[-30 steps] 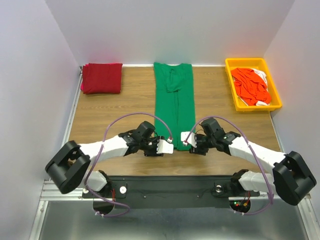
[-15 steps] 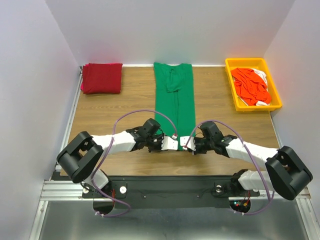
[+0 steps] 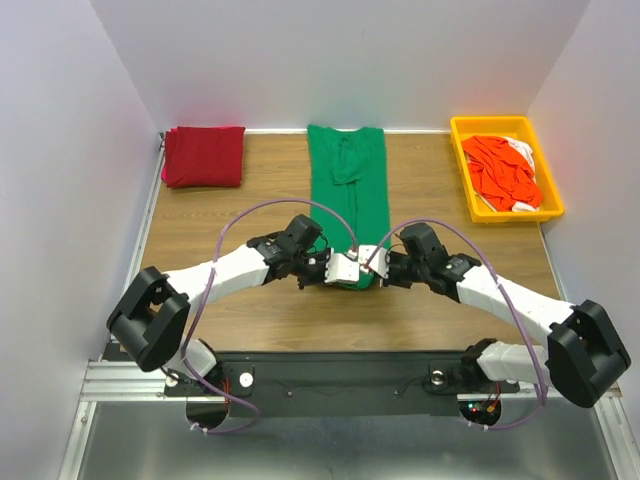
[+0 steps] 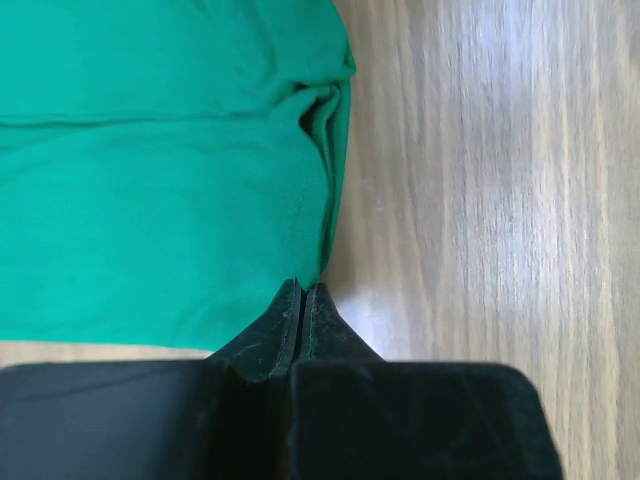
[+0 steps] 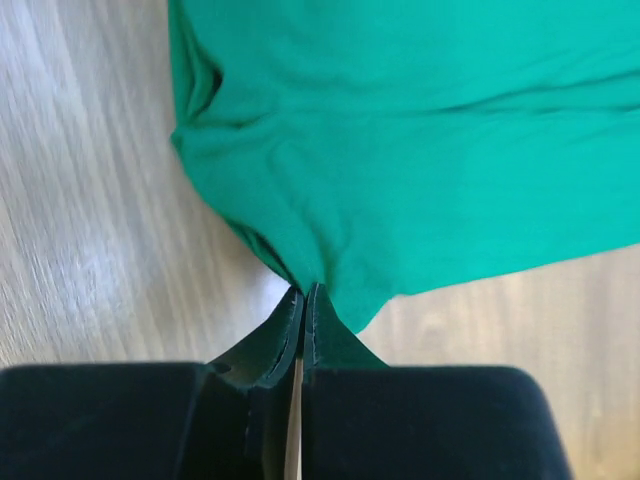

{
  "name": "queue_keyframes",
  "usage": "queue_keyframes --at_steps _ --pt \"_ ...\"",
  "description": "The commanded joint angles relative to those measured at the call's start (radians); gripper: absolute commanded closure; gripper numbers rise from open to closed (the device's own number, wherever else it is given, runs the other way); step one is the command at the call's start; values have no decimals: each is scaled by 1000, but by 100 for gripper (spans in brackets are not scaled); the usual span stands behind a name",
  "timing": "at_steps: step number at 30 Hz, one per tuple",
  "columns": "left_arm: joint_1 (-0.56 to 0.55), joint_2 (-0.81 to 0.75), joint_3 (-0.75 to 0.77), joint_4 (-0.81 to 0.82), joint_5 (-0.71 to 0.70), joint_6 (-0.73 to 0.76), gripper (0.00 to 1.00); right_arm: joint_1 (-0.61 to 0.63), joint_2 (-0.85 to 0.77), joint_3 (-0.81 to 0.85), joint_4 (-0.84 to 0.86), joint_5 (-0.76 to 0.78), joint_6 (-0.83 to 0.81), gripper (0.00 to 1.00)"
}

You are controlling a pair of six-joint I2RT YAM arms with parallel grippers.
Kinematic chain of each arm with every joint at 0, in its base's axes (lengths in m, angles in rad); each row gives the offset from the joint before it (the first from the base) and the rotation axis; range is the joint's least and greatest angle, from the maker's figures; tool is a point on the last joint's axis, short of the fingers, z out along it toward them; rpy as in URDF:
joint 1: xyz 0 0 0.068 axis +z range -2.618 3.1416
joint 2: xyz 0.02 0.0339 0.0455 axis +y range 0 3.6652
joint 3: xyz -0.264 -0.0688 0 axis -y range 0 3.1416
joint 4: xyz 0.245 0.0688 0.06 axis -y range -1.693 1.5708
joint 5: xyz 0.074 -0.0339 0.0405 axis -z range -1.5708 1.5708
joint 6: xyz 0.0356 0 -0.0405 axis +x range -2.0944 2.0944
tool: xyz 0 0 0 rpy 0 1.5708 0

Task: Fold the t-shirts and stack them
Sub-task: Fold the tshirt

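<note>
A bright green t-shirt [image 3: 348,190], folded into a long strip, lies down the middle of the wooden table [image 3: 230,215]. My left gripper [image 3: 338,270] is shut on the left corner of its near hem, which the left wrist view shows as green cloth [image 4: 150,200] running into the closed tips of the left gripper [image 4: 302,290]. My right gripper [image 3: 374,266] is shut on the right corner, where cloth [image 5: 420,150] bunches into the tips of the right gripper [image 5: 304,290]. A dark red t-shirt [image 3: 204,156] lies folded at the back left.
A yellow tray [image 3: 505,125] stands at the back right, holding a crumpled orange-red t-shirt [image 3: 500,175] and a white one [image 3: 525,152]. Grey walls close in the table on three sides. Both forearms lie low across the near part of the table.
Both grippers have shut on the near hem corners of the green shirt. They have drawn closer together and a little away from the bases, and the hem now sits further up the table.
</note>
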Motion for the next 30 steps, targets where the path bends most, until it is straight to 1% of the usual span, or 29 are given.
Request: queue_keyframes --at_steps 1,3,5,7,8,10,11,14,15,17,21,22,26,29,30 --pt "-10 -63 64 -143 75 30 100 6 -34 70 -107 -1 17 99" --pt "-28 -73 62 -160 79 32 100 7 -53 76 -143 -23 19 99" --pt "-51 -102 42 -170 91 23 100 9 -100 73 -213 -51 19 99" --pt "-88 -133 22 -197 108 10 100 36 -137 67 -288 -70 37 99" --pt "-102 -147 14 -202 118 0 100 53 -183 63 -313 -71 45 99" --pt "-134 -188 -9 -208 156 -29 100 145 -235 43 -355 -56 83 99" --pt "-160 -201 -15 -208 176 -72 100 191 -273 27 -356 -42 150 99" --pt "-166 -225 -27 -196 240 -134 100 194 -297 26 -352 -39 212 99" --pt "-165 -228 -29 -194 236 -149 100 193 -295 26 -347 -28 212 99" --pt "-152 -228 -29 -174 216 -160 100 194 -289 30 -318 19 186 100" --pt "-82 -201 11 -171 205 -114 100 190 -258 37 -235 99 129 100" --pt "-58 -184 26 -170 190 -85 100 185 -240 37 -196 104 119 100" --pt "5 -132 60 -133 158 -21 100 152 -177 44 -129 91 91 99" --pt "58 -75 100 -127 154 36 100 96 -143 50 -76 70 34 99" --pt "71 -60 113 -124 153 45 100 61 -114 62 -68 58 19 99"
